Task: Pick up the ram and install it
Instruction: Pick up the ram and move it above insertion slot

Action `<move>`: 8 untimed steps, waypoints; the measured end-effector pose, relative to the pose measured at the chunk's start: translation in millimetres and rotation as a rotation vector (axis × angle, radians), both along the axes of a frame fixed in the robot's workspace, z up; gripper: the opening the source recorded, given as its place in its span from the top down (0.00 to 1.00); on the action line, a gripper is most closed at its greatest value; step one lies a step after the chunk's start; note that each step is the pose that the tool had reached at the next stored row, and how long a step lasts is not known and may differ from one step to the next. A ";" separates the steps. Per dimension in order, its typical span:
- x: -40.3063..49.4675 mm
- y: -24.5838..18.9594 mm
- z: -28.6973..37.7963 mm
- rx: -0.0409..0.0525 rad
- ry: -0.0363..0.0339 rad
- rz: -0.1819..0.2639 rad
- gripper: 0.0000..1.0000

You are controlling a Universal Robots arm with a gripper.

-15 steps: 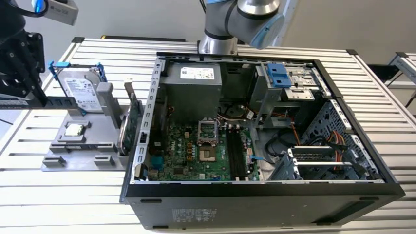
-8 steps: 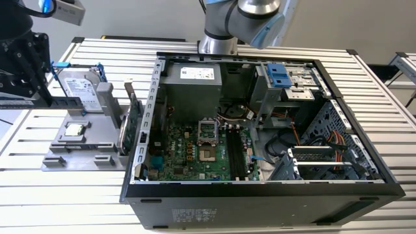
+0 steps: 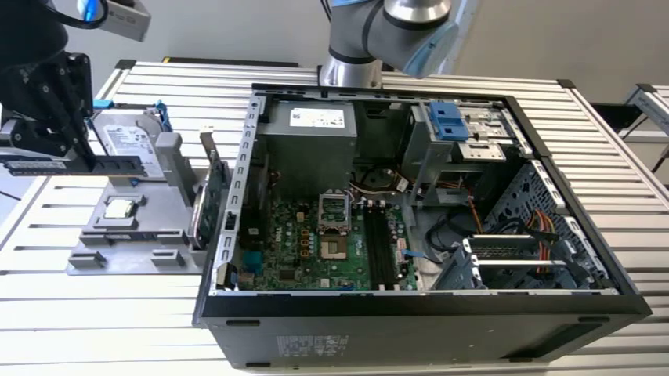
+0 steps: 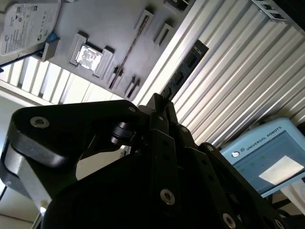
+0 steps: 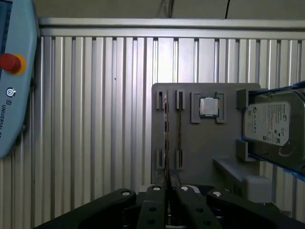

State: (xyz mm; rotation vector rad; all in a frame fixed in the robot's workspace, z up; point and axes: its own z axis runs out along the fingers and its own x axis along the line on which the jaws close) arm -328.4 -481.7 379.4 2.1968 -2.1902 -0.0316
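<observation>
My black gripper (image 3: 75, 159) hangs at the exterior view's far left, shut on the ram (image 3: 99, 165), a slim dark stick held level above the left part of the grey parts tray (image 3: 125, 254). In the second wrist view the ram (image 4: 187, 64) sticks out beyond the fingers (image 4: 164, 112) over the slatted table. In the first wrist view I see the ram (image 5: 166, 138) edge-on as a thin line rising from the gripper (image 5: 167, 193), in line with the tray's narrow holders (image 5: 164, 102). The open computer case (image 3: 418, 301) lies to the right, with its black memory slots (image 3: 381, 247) on the motherboard.
On the tray sit a silver hard drive in a blue frame (image 3: 131, 145), a processor chip (image 3: 121, 207) and an upright green expansion card (image 3: 215, 196). A light-blue teach pendant (image 5: 14, 71) lies on the slatted aluminium table (image 3: 105, 321). The arm's base (image 3: 350, 70) stands behind the case.
</observation>
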 end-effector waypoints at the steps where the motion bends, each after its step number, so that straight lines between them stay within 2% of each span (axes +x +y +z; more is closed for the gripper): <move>1: 1.3 0.0 0.0 0.0000 0.0000 0.000 1.00; 8: 12.3 0.0 0.0 0.0000 0.0000 0.000 1.00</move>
